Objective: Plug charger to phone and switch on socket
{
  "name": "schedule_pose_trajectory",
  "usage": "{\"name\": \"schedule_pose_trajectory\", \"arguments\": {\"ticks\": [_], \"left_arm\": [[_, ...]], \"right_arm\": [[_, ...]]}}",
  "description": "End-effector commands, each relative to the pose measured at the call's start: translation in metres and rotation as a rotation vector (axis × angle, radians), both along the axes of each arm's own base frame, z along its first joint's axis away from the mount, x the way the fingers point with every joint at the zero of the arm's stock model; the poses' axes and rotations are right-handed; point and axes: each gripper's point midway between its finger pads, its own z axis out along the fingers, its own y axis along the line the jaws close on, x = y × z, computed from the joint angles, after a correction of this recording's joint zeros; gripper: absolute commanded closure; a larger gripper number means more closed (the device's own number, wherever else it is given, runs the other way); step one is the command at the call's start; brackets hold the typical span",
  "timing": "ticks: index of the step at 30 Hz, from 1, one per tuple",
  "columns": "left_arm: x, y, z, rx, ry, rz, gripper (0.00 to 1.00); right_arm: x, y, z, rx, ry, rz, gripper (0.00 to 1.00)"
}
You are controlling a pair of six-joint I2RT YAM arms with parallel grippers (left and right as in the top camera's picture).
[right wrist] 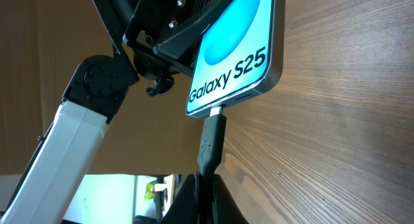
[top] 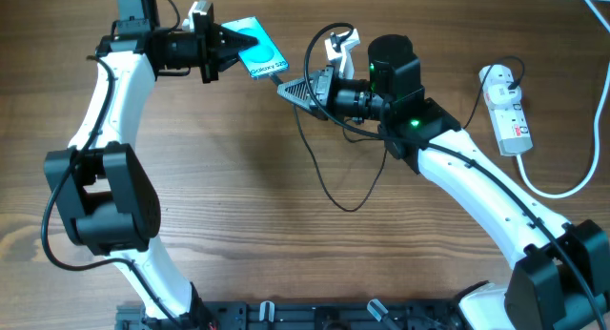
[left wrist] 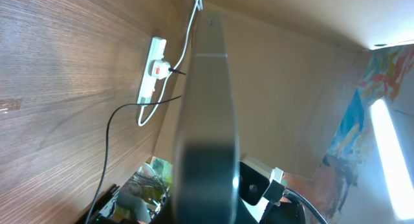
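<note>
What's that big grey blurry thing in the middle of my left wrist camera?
Observer: That's the phone, seen edge-on. The left tool holds it, and its blue face reads Galaxy S25.
Operator: Is it plugged in yet?
Observer: The right tool holds the charger by its connector, and the tip meets the phone's end nearest the text. I can't tell whether it's fully in.

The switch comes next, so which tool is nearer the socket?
Right. The right tool, holding the charger, is well apart from the socket; the left tool, gripping the phone, lies farther off.
</note>
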Motion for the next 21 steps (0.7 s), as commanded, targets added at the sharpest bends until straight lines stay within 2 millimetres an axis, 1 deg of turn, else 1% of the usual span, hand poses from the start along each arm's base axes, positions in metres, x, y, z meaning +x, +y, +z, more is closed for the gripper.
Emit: {"name": "schedule_pose_trajectory", "arguments": {"ticks": [1,10,21], "left_arm": [[-0.009,-0.005,0.023,-0.065,-0.031,-0.048,0.96],[-0.009,-0.005,0.023,-0.066,-0.031,-0.049,0.96],[-0.011,-0.005,0.026,-0.085,-0.032,-0.062,0.96]], "right_arm": [[0.006,-0.006,0.013,-0.002,-0.058,-0.050,0.96],[0.013,-0.014,0.008,-0.022,-0.052,-0.084,0.96],[0.016,-0.016,0.007,-0.032,-0.068,-0.096,0.96]]}}
